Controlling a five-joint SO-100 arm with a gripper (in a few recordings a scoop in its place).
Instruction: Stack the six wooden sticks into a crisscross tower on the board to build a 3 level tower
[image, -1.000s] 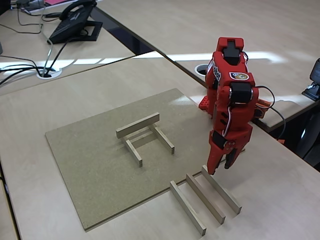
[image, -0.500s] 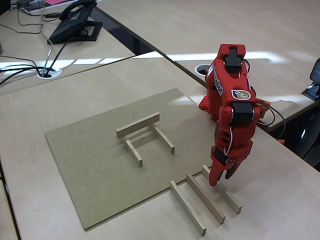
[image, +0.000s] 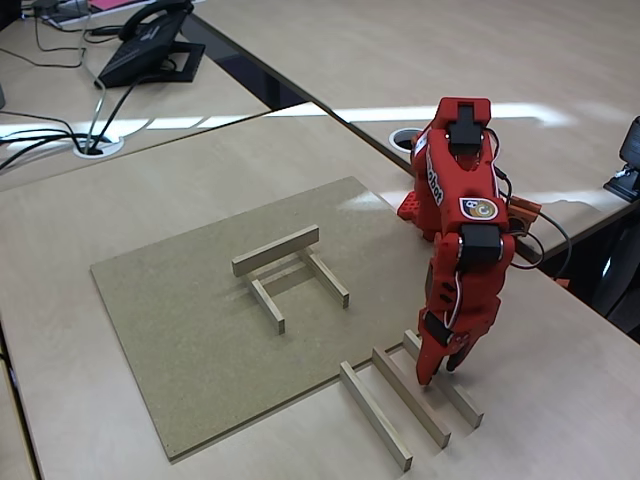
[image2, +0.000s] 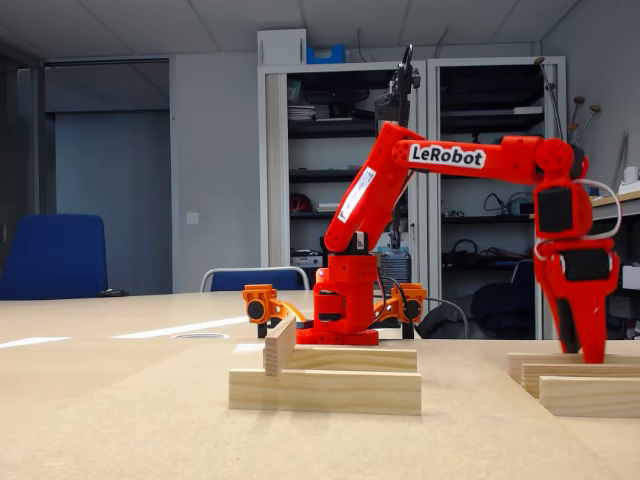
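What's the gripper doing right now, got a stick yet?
Gripper: down over the rightmost loose stick on the desk, fingers at it; whether they are closed on it cannot be told.

gripper (image: 436, 372) lower — tips now at the rightmost loose stick (image: 444, 379), arm leaned forward

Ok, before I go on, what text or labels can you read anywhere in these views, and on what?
"LeRobot": white label on the red arm's forearm link.
Same white label in the higher fixed view: too foreshortened to read.
Round sticker above the end effector: a logo, no legible words.
Desk phone: nothing legible.
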